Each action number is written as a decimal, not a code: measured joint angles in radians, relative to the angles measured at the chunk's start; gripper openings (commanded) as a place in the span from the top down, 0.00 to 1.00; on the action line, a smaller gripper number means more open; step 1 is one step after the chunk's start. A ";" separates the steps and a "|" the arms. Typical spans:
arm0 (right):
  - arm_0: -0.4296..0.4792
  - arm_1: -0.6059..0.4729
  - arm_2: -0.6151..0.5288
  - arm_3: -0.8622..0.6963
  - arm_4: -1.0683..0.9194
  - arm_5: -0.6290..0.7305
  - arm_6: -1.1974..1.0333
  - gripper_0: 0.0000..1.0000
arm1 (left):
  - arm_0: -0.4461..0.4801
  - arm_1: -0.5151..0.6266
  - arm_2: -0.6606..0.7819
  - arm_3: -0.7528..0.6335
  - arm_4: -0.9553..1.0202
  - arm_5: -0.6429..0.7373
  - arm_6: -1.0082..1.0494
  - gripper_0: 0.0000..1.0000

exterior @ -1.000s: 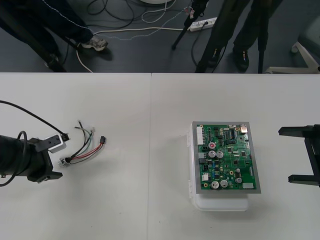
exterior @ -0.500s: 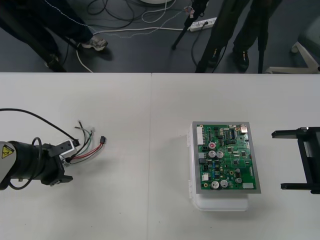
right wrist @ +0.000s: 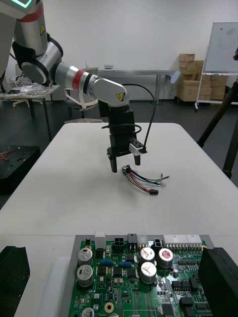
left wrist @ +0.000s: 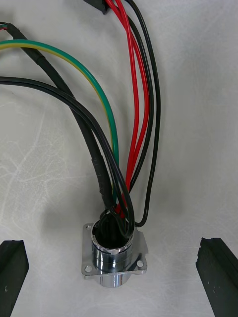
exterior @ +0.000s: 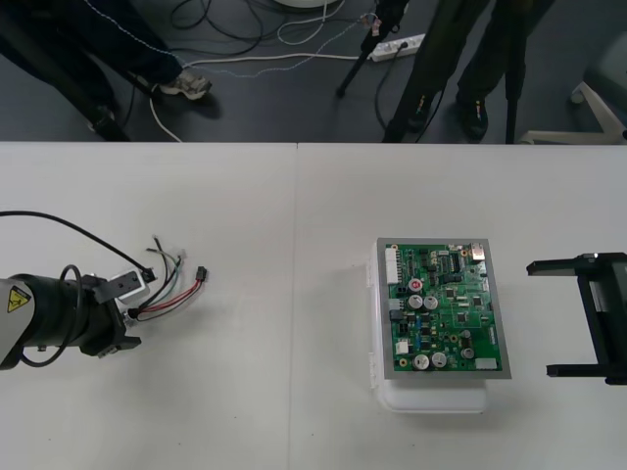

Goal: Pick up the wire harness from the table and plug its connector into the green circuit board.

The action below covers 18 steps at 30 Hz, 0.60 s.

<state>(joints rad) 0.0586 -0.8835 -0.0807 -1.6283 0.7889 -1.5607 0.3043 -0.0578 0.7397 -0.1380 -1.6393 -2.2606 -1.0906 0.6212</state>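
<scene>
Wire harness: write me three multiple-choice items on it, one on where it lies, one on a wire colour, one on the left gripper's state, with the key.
1. The wire harness lies:
A. on the table, left of the green circuit board
B. plugged into the board
C. on the floor

2. Among its wires is one coloured:
A. blue
B. green
C. orange

3. The left gripper is:
A. shut on the plug
B. open, its fingers either side of the metal socket
C. shut on the socket

Key:
1 A: the black plug rests on the tabletop well apart from the board, and the open right gripper holds nothing.
2 B: a green wire leaves the socket beside red and black ones.
3 B: in the left wrist view the fingers stand far apart with the socket between them, untouched.
</scene>
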 measured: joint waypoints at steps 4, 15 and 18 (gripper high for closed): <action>0.004 -0.013 0.000 0.000 0.000 0.000 0.000 0.00 | 0.000 -0.005 -0.001 0.001 -0.012 0.000 0.000 0.00; 0.009 -0.028 0.000 0.000 -0.003 0.000 0.000 0.00 | 0.000 -0.025 -0.001 0.004 -0.044 0.001 0.000 0.00; 0.011 -0.029 0.000 0.000 -0.005 0.000 0.000 0.00 | 0.000 -0.027 -0.001 0.005 -0.052 0.001 0.000 0.00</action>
<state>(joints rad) 0.0692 -0.9121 -0.0807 -1.6288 0.7839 -1.5607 0.3043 -0.0579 0.7130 -0.1388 -1.6347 -2.3129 -1.0898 0.6212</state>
